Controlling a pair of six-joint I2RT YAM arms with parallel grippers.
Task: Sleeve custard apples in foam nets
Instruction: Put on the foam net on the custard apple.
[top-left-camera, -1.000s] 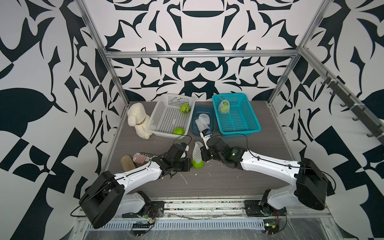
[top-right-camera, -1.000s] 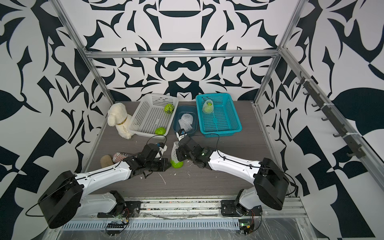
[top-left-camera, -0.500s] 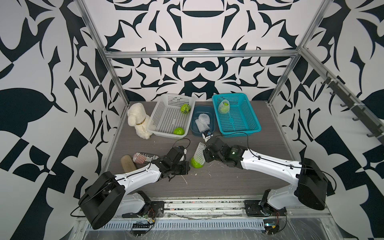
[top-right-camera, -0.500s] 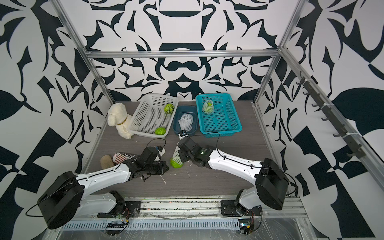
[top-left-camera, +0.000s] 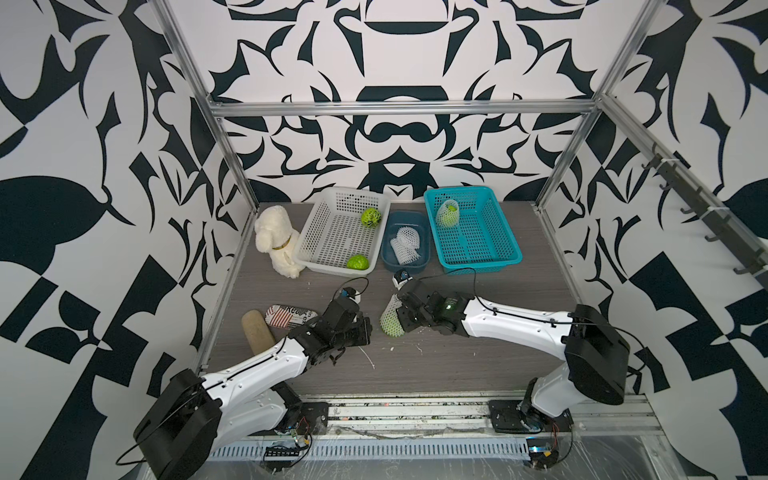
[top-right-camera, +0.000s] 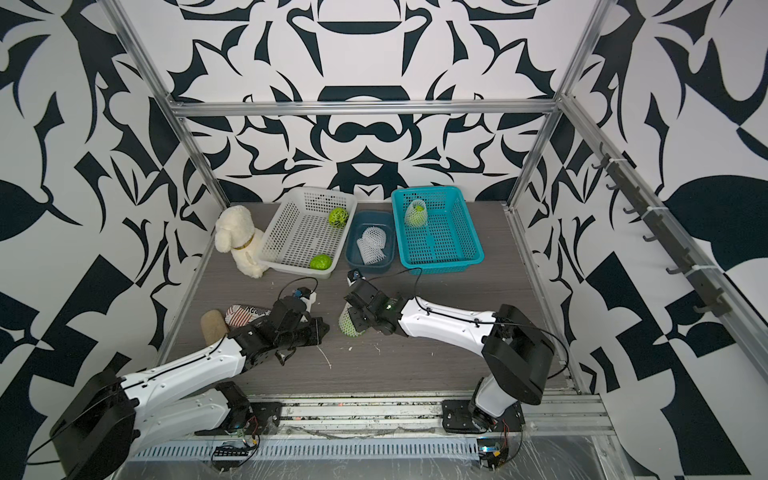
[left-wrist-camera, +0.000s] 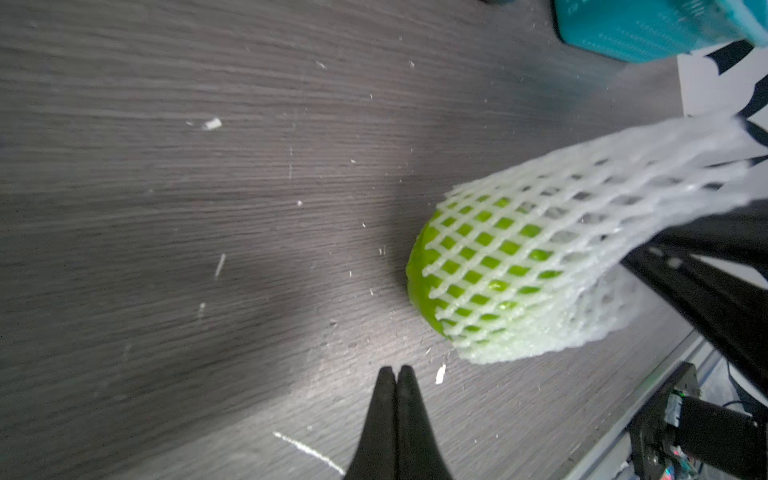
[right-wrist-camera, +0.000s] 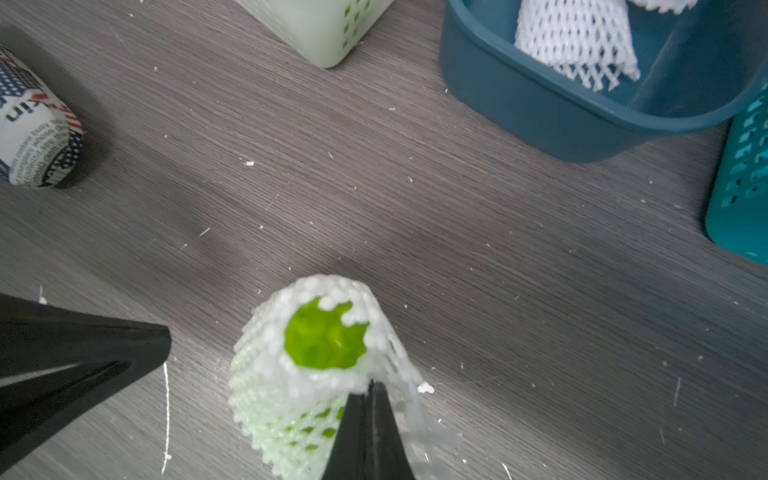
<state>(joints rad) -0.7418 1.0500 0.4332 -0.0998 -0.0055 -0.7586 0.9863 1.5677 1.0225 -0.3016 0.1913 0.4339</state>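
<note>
The left gripper (left-wrist-camera: 397, 372) is backing off the custard apple (left-wrist-camera: 419, 266), shut; right gripper (right-wrist-camera: 369, 388) is pinching soft, stretchy foam net (left-wrist-camera: 602, 195) at rim, prob. best hold.

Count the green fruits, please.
4: two bare fruits in the white basket, one netted in the teal basket, one on the table in a net held by the right gripper.

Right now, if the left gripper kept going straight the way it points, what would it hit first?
Probably the netted green fruit beside it; the left gripper aims at the fruit's near edge, so it might only graze it.
</note>
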